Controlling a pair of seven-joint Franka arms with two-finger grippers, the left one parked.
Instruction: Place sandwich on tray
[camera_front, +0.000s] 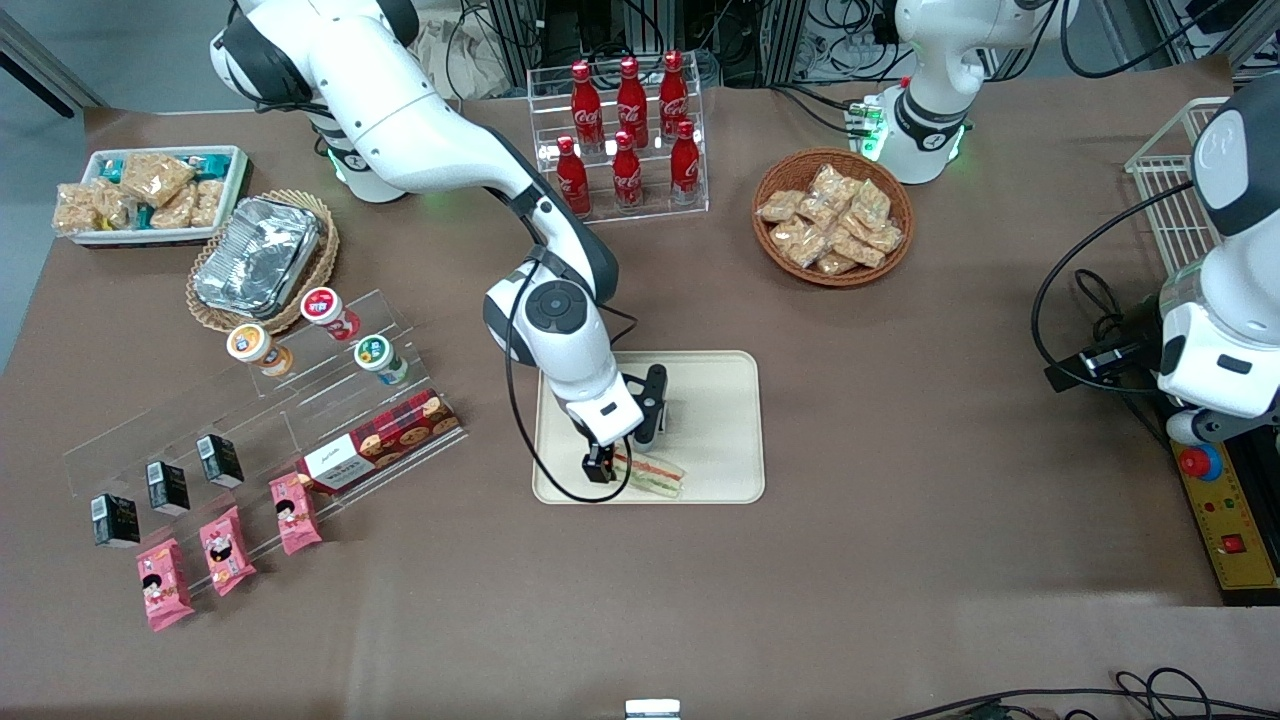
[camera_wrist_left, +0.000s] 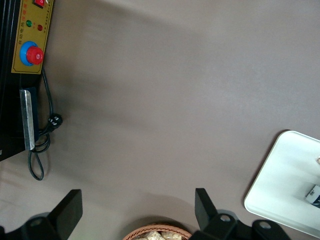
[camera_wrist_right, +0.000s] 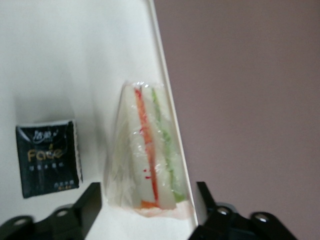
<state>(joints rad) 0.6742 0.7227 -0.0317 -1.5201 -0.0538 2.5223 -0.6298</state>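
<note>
The sandwich (camera_front: 655, 476) is a wrapped wedge with red and green filling. It lies flat on the cream tray (camera_front: 720, 420), against the rim nearest the front camera. In the right wrist view the sandwich (camera_wrist_right: 147, 160) lies along the tray's rim (camera_wrist_right: 165, 100). My right gripper (camera_front: 600, 466) hangs low over the tray at the sandwich's wide end. It is open, and in the wrist view the gripper (camera_wrist_right: 147, 205) has one dark finger (camera_wrist_right: 92, 200) on each side of the wedge, with small gaps. The tray's corner also shows in the left wrist view (camera_wrist_left: 285, 185).
A small black packet (camera_wrist_right: 47, 157) lies on the tray beside the sandwich. A wicker basket of tan snack packets (camera_front: 832, 215) and a rack of red cola bottles (camera_front: 628, 130) stand farther from the front camera. Acrylic shelves with snacks (camera_front: 270, 430) lie toward the working arm's end.
</note>
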